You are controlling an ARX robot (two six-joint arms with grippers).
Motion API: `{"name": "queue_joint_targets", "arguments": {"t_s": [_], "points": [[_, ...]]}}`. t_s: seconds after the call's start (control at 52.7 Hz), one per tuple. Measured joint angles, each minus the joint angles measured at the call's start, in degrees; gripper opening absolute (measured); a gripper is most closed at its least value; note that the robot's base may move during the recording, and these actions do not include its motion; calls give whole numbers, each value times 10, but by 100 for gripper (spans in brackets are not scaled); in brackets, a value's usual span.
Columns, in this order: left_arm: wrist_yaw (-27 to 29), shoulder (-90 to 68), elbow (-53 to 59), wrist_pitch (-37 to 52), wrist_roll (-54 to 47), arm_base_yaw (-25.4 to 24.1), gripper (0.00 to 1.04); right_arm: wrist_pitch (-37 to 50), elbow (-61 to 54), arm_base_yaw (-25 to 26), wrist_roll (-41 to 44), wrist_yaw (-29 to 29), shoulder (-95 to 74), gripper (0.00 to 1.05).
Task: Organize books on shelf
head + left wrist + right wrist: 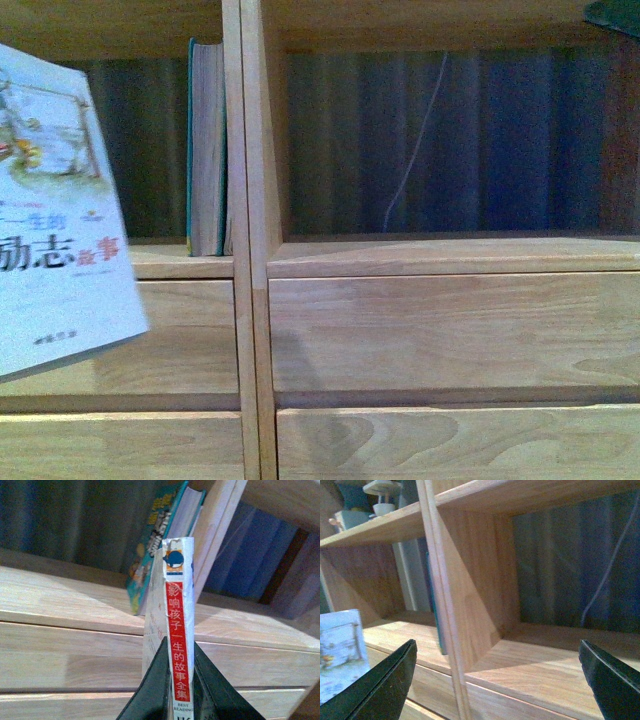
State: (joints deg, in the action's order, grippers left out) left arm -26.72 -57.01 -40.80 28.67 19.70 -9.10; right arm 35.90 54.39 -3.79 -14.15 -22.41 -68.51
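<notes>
Left wrist view: the left gripper [180, 647] is clamped on the lower spine of the paperback [177, 580], one dark finger on each cover. The white spine with its red band faces the camera.

Front view: the paperback shows at the left edge, cover toward the camera and tilted. It is held in the air before the left column of the shelf [450, 255], overlapping a drawer front [170, 340].

Right wrist view: the right gripper [497, 645] is spread wide with nothing between its fingers, facing the right compartment.

Farther in, the teal book [207, 150] stands upright on the left compartment's floor against the divider [250, 200], clear of the paperback. Behind the open back hangs a dark curtain [520, 140] with a thin pale cable [420, 140].
</notes>
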Motion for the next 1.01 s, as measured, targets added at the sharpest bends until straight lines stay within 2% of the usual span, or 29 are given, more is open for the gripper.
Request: {"name": "queue_joint_targets", "arguments": {"t_s": [0.247, 0.266, 0.323, 0.38, 0.455, 0.531, 0.588, 0.683, 0.759, 1.006], "points": [[-4, 63, 38, -25, -107, -121, 7, 0, -5, 6, 23, 3, 4, 98], [-4, 65, 42, -22, -119, -138, 7, -11, -4, 3, 31, 18, 6, 97], [-9, 67, 48, -8, -138, -179, 7, -166, 2, -13, 80, 176, 38, 84], [-17, 60, 49, 17, -146, -209, 7, -221, -45, -13, 107, 256, 77, 73], [-20, 37, 47, 69, -146, -231, 7, -194, -132, -6, 124, 265, 119, 55], [-20, -3, 29, 113, -154, -228, 7, -161, -207, -1, 129, 260, 152, 38], [-18, -40, 5, 139, -158, -216, 7, -140, -256, 21, 134, 226, 178, 24], [-19, -109, -38, 195, -169, -189, 7, -115, -321, 37, 137, 226, 217, 2], [-20, -164, -75, 223, -190, -162, 7, -103, -364, 37, 138, 224, 244, 3], [-7, -273, -168, 211, -241, -93, 7, -96, -428, 37, 138, 224, 299, 3]]}}
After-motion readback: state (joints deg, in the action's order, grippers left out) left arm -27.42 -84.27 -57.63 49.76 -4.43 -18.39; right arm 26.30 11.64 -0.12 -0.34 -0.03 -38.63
